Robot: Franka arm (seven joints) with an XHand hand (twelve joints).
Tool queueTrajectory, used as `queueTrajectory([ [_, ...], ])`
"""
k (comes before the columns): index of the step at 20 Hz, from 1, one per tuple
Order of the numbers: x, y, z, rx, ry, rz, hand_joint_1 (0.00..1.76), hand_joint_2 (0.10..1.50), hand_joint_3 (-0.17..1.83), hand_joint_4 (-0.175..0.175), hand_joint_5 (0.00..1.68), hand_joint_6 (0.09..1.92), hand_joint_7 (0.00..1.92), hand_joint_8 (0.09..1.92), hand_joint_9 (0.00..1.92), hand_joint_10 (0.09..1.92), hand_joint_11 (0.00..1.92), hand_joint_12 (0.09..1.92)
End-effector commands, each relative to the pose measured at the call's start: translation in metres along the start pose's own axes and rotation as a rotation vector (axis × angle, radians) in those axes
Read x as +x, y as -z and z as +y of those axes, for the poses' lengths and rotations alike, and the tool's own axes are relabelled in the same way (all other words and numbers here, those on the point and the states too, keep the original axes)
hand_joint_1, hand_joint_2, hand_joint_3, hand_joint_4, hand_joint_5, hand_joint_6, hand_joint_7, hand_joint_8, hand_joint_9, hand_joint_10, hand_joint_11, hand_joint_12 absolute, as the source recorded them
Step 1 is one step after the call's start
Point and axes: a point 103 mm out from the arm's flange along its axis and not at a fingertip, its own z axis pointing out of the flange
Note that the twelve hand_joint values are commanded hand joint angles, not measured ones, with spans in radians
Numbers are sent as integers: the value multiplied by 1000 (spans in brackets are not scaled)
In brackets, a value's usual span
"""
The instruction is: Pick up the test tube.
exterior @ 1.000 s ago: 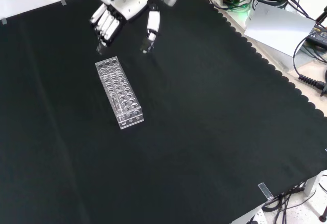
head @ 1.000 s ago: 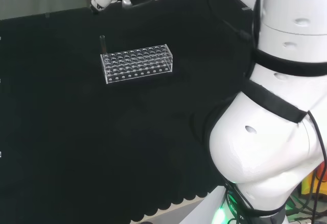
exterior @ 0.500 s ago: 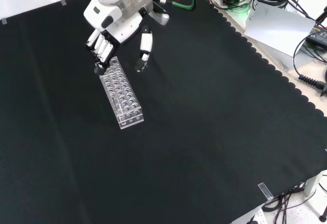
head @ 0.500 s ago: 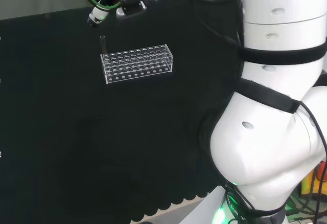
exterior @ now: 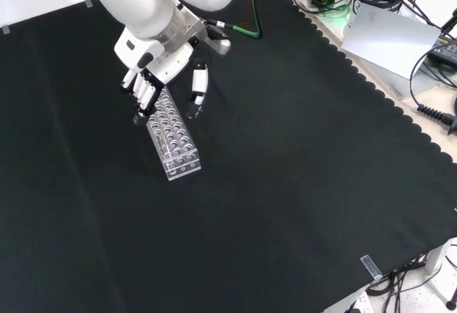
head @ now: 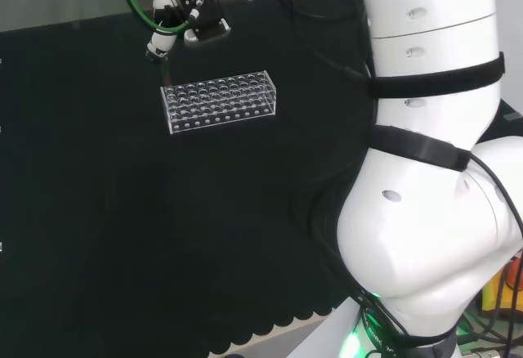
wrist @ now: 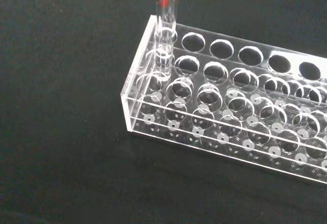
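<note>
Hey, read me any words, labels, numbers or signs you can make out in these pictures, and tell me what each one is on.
No text can be read.
test tube: a small red mark, too small to read as a letter or number.
rack: clear plastic, no print seen.
hand: no label seen.
</note>
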Motion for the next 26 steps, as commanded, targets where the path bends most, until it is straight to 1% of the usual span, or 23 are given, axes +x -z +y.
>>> queueTrajectory([
  [1,2,-21,16,57,-11,-16,646,891,293,-95,486,94,608,800,589,795,249,1524],
  [7,3,-37,29,96,-10,-30,661,883,300,-96,484,96,626,796,599,784,255,1518],
  [12,4,-47,40,104,-22,-38,672,877,305,-98,483,98,637,798,604,783,257,1515],
  [16,3,-55,47,99,-37,-30,706,859,338,-110,509,129,747,790,655,766,297,1493],
  [19,3,-57,49,83,-43,-20,746,832,391,-117,553,233,855,765,731,719,346,1464],
  [23,5,-56,53,53,-56,13,803,788,466,-129,569,509,971,741,833,660,413,1431],
  [26,9,-52,56,43,-54,17,837,767,501,-135,583,615,1019,736,882,641,446,1419],
])
